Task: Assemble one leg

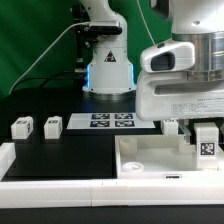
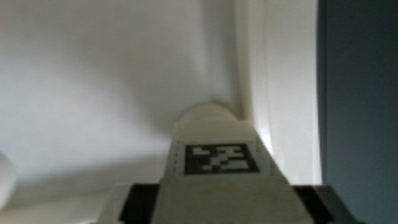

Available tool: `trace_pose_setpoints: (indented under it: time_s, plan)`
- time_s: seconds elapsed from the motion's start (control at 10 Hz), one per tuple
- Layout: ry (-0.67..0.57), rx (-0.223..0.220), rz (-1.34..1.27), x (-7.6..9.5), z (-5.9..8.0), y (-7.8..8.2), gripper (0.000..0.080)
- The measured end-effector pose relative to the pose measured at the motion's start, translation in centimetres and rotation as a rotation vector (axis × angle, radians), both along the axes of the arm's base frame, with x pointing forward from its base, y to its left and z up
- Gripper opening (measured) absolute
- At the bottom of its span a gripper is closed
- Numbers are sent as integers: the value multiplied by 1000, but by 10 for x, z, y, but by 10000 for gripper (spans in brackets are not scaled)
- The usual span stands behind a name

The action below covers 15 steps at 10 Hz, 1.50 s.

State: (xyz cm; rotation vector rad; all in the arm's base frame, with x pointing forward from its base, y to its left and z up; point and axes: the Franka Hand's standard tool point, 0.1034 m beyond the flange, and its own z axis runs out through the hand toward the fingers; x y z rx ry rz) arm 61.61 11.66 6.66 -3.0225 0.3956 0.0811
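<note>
Gripper pinches 1 leg between closed fingers, at 3 o'clock over the tabletop piece. Risk, I judge: the leg tilts or misses its corner socket and jams if lowered off-centre.

A big white square tray piece with round corner holes lies on the black table, at about 5 o'clock in the exterior view. A flat white marker board with four black tags lies near the middle, at about 10 o'clock from the tray. A green curtain hangs behind, at about 10 o'clock
</note>
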Motion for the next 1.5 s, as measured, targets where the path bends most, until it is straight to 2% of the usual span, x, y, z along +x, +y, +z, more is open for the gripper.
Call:
trace_pose_setpoints:
  time_s: [1.3, 1.5]
  plan:
    - [150, -25, -1412, 1, -1, 6, 291]
    - [156, -28, -1485, 1, -1, 6, 292]
